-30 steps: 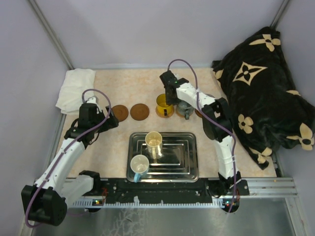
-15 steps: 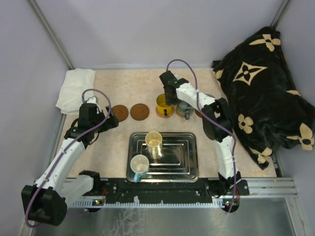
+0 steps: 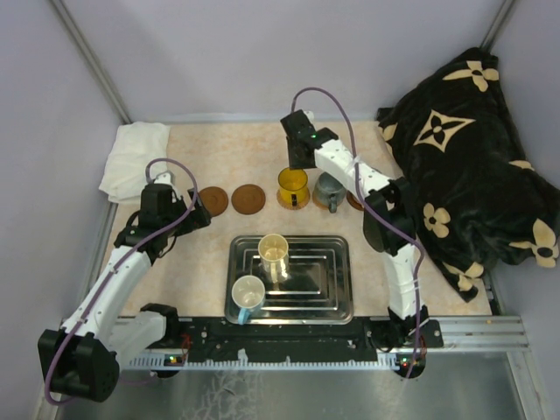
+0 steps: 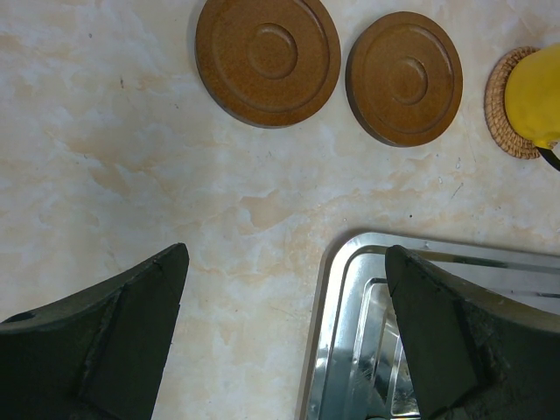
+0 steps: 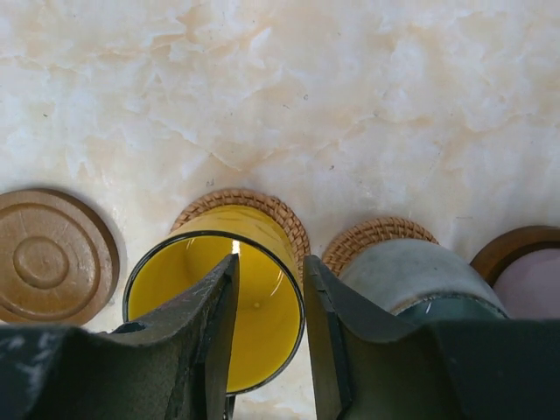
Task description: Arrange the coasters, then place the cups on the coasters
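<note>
The yellow cup (image 3: 293, 185) (image 5: 219, 306) stands on a woven coaster (image 5: 249, 203). Beside it the grey cup (image 3: 330, 188) (image 5: 411, 271) sits on another woven coaster, and a pale purple cup (image 5: 529, 280) on a brown one. My right gripper (image 3: 297, 157) (image 5: 269, 267) hangs over the yellow cup's rim, one finger above its inside and one outside, jaws apart and not gripping. Two bare brown coasters (image 3: 213, 200) (image 3: 248, 198) (image 4: 267, 57) (image 4: 404, 77) lie to the left. A cream cup (image 3: 273, 251) and a light blue cup (image 3: 248, 293) stand in the tray. My left gripper (image 3: 191, 213) (image 4: 284, 324) is wide open and holds nothing.
The steel tray (image 3: 328, 289) (image 4: 350, 289) lies at the near middle, its corner under my left fingers. A white cloth (image 3: 133, 157) is at the back left. A black patterned blanket (image 3: 464, 166) fills the right side.
My right gripper has spread its jaws and drawn back and up from the yellow cup, which stays on its coaster. The left arm has not moved.
</note>
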